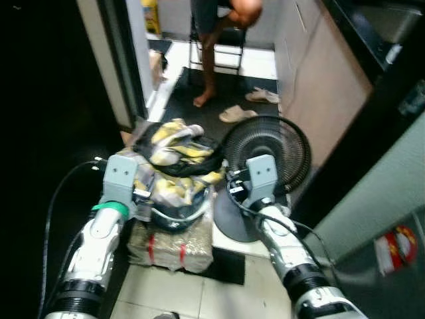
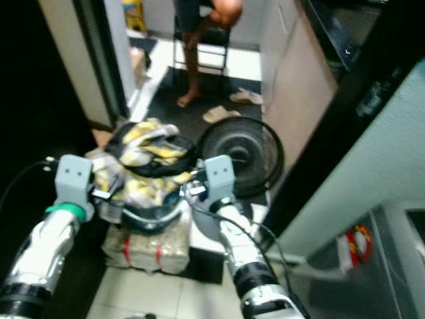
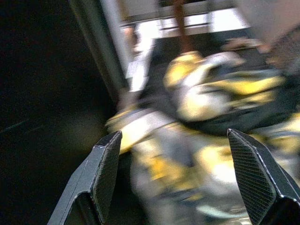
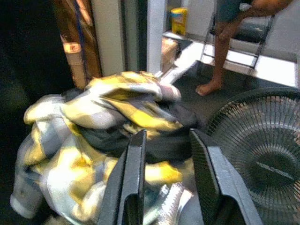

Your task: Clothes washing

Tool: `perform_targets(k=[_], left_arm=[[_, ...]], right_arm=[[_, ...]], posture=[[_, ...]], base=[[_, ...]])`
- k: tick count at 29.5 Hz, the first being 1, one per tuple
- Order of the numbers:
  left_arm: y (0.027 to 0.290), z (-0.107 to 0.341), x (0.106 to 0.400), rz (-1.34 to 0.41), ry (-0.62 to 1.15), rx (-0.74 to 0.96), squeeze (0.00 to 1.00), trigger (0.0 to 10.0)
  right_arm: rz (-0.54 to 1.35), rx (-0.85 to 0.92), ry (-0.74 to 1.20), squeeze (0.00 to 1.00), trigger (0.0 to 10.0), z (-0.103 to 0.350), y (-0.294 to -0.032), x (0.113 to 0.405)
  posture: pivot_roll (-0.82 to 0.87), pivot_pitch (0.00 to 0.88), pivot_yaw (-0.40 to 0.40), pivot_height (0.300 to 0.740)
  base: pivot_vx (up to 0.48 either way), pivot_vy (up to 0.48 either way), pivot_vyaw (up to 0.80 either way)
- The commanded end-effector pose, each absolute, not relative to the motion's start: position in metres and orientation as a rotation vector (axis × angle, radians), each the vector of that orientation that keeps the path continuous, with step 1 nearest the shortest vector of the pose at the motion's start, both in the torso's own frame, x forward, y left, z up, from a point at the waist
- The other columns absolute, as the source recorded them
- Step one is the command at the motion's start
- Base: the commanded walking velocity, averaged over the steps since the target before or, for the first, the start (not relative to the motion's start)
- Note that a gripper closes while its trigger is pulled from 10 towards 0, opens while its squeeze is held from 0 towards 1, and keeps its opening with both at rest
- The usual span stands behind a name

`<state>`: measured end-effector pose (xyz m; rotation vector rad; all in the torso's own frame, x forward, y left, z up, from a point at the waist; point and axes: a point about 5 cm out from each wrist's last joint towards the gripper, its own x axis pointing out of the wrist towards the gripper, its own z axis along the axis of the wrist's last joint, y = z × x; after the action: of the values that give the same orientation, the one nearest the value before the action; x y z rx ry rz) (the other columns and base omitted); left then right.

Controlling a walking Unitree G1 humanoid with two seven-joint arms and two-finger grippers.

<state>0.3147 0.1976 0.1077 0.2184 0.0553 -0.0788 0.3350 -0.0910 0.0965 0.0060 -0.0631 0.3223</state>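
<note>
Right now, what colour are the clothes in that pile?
Yellow, white and grey clothes; clearest in the right wrist view.

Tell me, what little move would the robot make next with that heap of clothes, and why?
Probably ease both arms forward and down. The left tool is open wide and the right tool open too, each just short of the yellow and grey clothes piled in the basket, nothing gripped yet.

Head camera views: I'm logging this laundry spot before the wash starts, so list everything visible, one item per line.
Clothes pile: one, yellow, white and dark, heaped between the grippers.
Sack: one, pale with red bands, under the pile.
Fan: one, black, on the floor right of the pile.
Sandals: two, tan, on the dark mat beyond the fan.
Person: one, seated, bare foot down.
Left gripper: open, facing the pile.
Right gripper: open, at the pile.
</note>
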Motion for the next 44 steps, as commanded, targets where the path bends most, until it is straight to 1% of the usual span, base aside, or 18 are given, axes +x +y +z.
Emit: perform_targets(k=[1,10,15,25,31,35,37,44], left_arm=[[0.1970,0.1016,0.3119,-0.076,0.079,0.221,0.00,10.0],[0.1970,0.1017,0.3119,-0.075,0.083,0.223,0.00,10.0],[0.1965,0.1022,0.3123,-0.082,0.077,0.226,0.00,10.0],[0.1961,0.1022,0.3129,-0.087,0.076,0.226,0.00,10.0],[0.1964,0.1019,0.3133,-0.089,0.078,0.229,0.00,10.0],[0.1972,0.1011,0.3136,-0.091,0.082,0.231,0.00,10.0],[0.1974,0.1008,0.3136,-0.089,0.087,0.233,0.00,10.0],[0.1979,0.1003,0.3139,-0.096,0.092,0.248,0.00,10.0]], right_arm=[[0.326,0.015,-0.048,0.00,10.0,0.0908,-0.0897,0.3314],[0.322,0.011,-0.053,0.00,10.0,0.0914,-0.0906,0.3319],[0.332,0.031,-0.068,0.00,10.0,0.0943,-0.0879,0.3321],[0.326,0.054,-0.050,0.00,10.0,0.0937,-0.0884,0.3335],[0.316,0.055,-0.059,0.00,10.0,0.0950,-0.0904,0.3349],[0.311,0.035,-0.063,0.00,10.0,0.0959,-0.0906,0.3359],[0.310,0.038,-0.062,0.00,10.0,0.0958,-0.0907,0.3360],[0.311,0.037,-0.061,0.00,10.0,0.0957,-0.0904,0.3365]], posture=[[0.06,0.000,-0.011,0.740],[0.06,0.000,-0.010,0.740],[0.06,0.000,-0.010,0.740],[0.06,0.000,-0.010,0.740],[0.06,0.000,-0.008,0.740],[0.06,0.000,-0.006,0.740],[0.06,0.000,-0.006,0.740],[0.06,0.000,-0.002,0.740]], base=[[0.000,0.000,0.77],[0.000,0.000,0.77],[0.151,0.000,0.00],[0.437,0.000,0.00],[0.432,0.000,-0.77],[0.428,0.000,0.00],[0.292,0.000,0.00],[0.000,0.000,0.00]])
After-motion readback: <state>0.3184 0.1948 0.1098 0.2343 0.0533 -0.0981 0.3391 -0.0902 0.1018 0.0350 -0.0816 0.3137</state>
